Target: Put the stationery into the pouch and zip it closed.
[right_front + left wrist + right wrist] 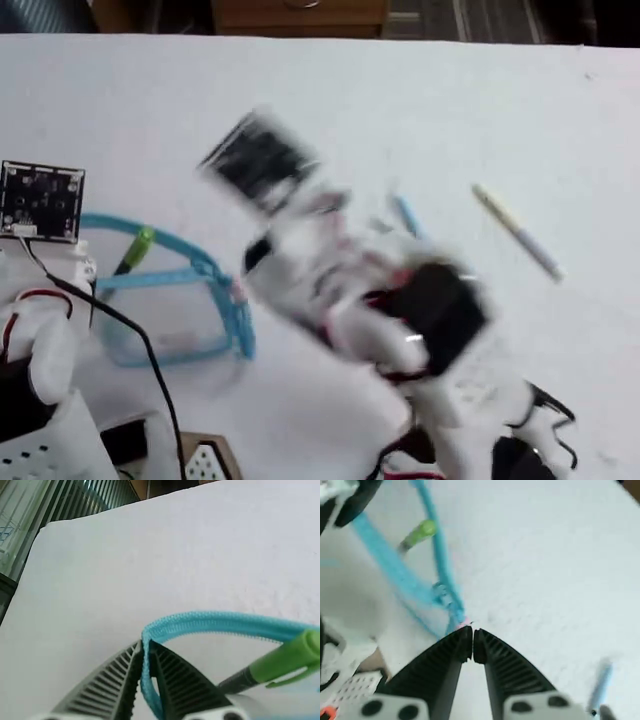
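**Inspector:** High view first. The pouch (170,320), clear with a blue zip edge, lies at the left of the worktop (450,110) with its mouth gaping. A green-capped pen (138,247) sits in that mouth, cap end at the rim.

**Clerk:** And the other stationery?

**Inspector:** Two items lie outside. A blue pen (406,215) is near the middle of the worktop. A yellow pen (518,233) is well apart from the pouch, to the right. The right arm (400,300) stretches across the middle towards the pouch's near corner.

**Clerk:** Left wrist view?

**Inspector:** The left end effector (146,647) is pinching the pouch's blue zip edge, which stands up in a loop. The green-capped pen pokes out just beside it.

**Clerk:** Right wrist view?

**Inspector:** The right end effector (472,639) has its jaws pressed together, the tips touching the pink zip pull (465,624) at the pouch's corner. I cannot tell whether the pull is actually caught between them. The zip's two sides spread wide beyond it, and the blue pen lies off to one side.

**Clerk:** Your finding on progress?

**Inspector:** Roughly a third of the loading appears done. One pen is in, though I cannot say how deep. Two pens remain to be loaded. The zip is not yet closed, and closing it now would, in my judgement, shut those two out.
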